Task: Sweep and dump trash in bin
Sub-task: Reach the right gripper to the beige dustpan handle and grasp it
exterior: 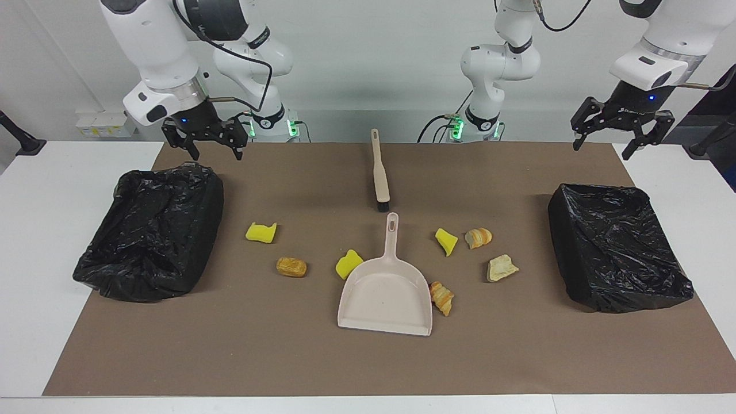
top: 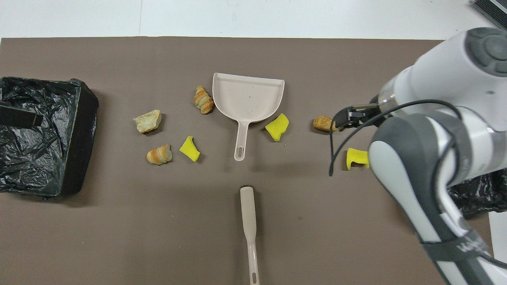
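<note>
A white counter (exterior: 46,190) against a pale wall carries a brown mat (exterior: 287,356). The trash (exterior: 291,267), seven sponge and bread scraps, lies mid-mat around the beige dustpan (exterior: 385,299), between two black-lined bins (exterior: 152,230). The brush (exterior: 379,172) lies nearer the robots. The right gripper (exterior: 210,145) and the left gripper (exterior: 621,135) hang empty, fingers spread.

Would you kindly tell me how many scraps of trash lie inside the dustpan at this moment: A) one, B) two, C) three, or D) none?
D: the dustpan pan is bare in both views; the nearest scraps, a yellow sponge chunk and a striped pastry lump, lie on the mat just outside its walls.
</note>
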Motion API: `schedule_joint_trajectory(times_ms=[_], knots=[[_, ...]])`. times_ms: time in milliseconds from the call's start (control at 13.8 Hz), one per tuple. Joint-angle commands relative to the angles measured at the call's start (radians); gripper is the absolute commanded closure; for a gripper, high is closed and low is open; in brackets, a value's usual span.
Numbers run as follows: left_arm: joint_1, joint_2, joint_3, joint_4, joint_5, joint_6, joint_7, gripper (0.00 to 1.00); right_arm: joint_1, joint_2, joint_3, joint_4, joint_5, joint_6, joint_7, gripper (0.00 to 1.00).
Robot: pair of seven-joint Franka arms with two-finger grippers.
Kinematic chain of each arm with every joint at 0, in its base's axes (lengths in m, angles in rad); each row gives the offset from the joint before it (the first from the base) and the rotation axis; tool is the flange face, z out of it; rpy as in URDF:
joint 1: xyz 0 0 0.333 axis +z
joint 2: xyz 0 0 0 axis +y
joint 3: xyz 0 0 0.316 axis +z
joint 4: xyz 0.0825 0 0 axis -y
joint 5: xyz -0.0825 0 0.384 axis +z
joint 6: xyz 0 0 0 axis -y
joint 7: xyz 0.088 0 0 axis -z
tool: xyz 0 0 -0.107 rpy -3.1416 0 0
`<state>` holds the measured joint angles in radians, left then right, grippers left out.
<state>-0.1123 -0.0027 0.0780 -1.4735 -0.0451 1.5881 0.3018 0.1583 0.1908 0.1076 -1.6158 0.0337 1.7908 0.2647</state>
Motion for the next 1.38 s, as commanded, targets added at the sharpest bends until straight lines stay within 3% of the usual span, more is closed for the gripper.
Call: schedule_joint_trajectory(times_ms=[0,291,436,727,1090,1308], knots=[[0.005,-0.007,-0.006,0.001,0.016,-0.017,0.002,0.0,0.067,0.073,0.001,0.036,0.022,0.095,0.105,0.0],[0.005,-0.007,-0.006,0.001,0.016,-0.016,0.002,0.0,0.194,0.171,0.0,0.05,0.005,0.255,0.293,0.0],[0.005,-0.007,-0.006,0.001,0.016,-0.016,0.002,0.0,0.253,0.237,-0.005,0.103,-0.02,0.292,0.347,0.0],[0.005,-0.007,-0.006,0.001,0.016,-0.017,0.002,0.0,0.374,0.459,-0.009,0.351,-0.161,0.302,0.543,0.0],[0.006,-0.007,-0.006,0.001,0.016,-0.016,0.002,0.0,0.405,0.487,0.0,0.333,-0.228,0.286,0.551,0.0],[0.006,-0.01,-0.006,-0.001,0.016,-0.019,-0.004,0.0,0.409,0.476,0.0,0.307,-0.227,0.236,0.55,0.21]])
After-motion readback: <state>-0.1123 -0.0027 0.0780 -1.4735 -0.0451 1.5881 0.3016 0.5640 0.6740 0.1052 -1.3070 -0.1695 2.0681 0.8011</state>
